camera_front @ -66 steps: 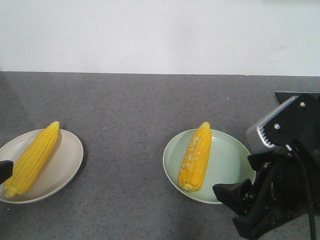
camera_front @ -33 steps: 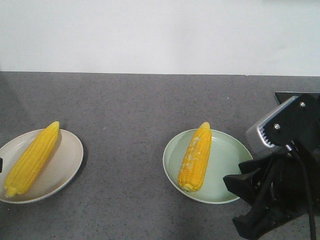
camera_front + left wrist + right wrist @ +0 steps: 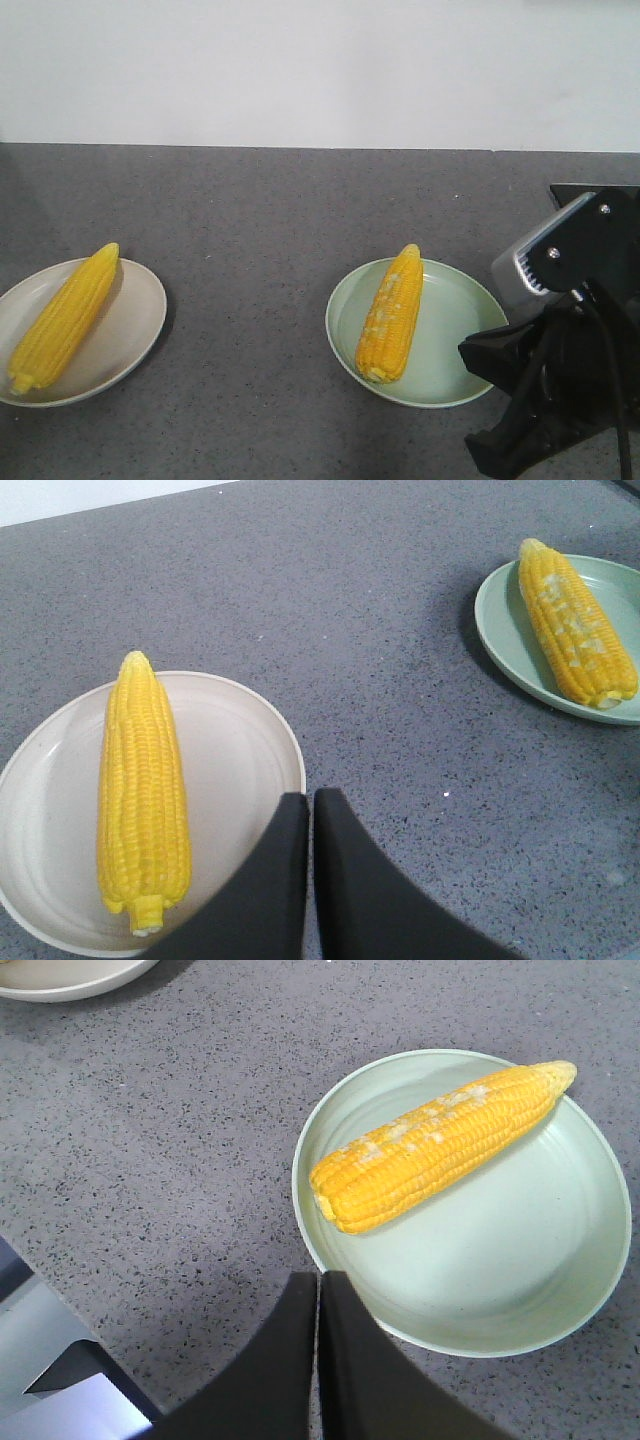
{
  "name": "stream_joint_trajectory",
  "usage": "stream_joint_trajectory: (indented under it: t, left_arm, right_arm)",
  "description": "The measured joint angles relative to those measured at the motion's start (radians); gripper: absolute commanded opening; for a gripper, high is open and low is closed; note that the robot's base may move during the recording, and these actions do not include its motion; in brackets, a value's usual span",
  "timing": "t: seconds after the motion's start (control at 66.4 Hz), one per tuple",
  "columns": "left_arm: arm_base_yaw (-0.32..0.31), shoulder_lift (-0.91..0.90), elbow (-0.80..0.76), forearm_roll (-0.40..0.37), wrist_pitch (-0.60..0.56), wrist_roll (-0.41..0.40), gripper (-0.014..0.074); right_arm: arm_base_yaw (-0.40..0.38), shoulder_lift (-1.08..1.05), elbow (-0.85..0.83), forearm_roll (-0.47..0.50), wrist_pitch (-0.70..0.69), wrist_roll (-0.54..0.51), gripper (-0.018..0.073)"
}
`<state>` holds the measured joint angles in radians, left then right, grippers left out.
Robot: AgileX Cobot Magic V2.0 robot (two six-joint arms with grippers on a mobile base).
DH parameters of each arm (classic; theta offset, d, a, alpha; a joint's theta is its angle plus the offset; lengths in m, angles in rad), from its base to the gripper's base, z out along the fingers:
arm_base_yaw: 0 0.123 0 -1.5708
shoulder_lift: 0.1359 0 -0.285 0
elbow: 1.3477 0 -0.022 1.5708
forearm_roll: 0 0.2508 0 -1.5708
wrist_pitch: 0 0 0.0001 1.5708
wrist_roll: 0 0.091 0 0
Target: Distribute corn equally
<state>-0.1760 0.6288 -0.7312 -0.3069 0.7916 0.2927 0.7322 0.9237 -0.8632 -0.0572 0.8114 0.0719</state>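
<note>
one bright yellow corn cob [image 3: 62,316] lies lengthwise on your shallow cream round plate [image 3: 135,330]; another yellow cob [image 3: 391,313] on pale green round plate [image 3: 455,330] | split looks even | left gripper [image 3: 310,810] and right gripper [image 3: 319,1290] clenched, empty, off plates over grey speckled counter [image 3: 250,220]; you're likely done

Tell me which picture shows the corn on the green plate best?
The right wrist view: the corn fills the middle, close up, whole and sharp on the green plate. The front view shows it whole but smaller. The left wrist view shows it small, in the far corner.
</note>
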Motion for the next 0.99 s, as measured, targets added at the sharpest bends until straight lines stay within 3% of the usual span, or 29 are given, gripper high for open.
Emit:
stream_joint_trajectory:
  t: [0.512, 0.662, 0.738, 0.858, 0.994]
  left_arm:
    - [0.000, -0.004, 0.000, 0.000, 0.004, 0.000, -0.0008]
    - [0.000, -0.072, 0.008, 0.077, 0.002, -0.009, -0.0008]
    - [0.008, -0.130, 0.041, 0.142, -0.030, -0.049, -0.0008]
    - [0.056, -0.227, 0.137, 0.263, -0.144, -0.197, -0.0008]
    - [0.126, -0.344, 0.271, 0.328, -0.263, -0.302, -0.0008]
  right_arm:
    - [0.000, 0.000, 0.000, 0.000, 0.000, 0.000, -0.0009]
    - [0.000, 0.000, 0.000, 0.000, 0.000, 0.000, -0.0009]
    - [0.000, 0.000, 0.000, 0.000, 0.000, 0.000, -0.0009]
    - [0.000, 0.000, 0.000, 0.000, 0.000, 0.000, -0.0009]
    - [0.000, 0.000, 0.000, 0.000, 0.000, 0.000, -0.0009]
